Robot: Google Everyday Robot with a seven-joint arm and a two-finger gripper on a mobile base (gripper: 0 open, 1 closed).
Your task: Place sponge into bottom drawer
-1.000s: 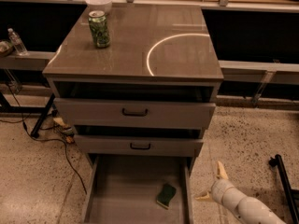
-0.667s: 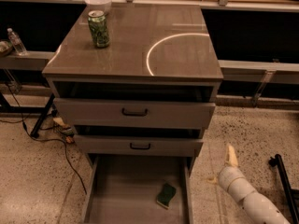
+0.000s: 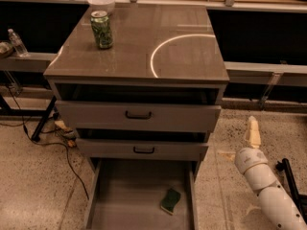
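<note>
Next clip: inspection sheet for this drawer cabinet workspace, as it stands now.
Surface: cabinet top holds a green can and a white bowl at its back left.
Job's things: sponge lies inside the open bottom drawer, near its right wall.
Clutter: plastic bottle on the left ledge.
Grippers: gripper open, empty, right of the cabinet, outside the drawer.
Cables: black cable on the floor, left of the cabinet.
Surroundings: speckled floor; upper drawers slightly ajar.
</note>
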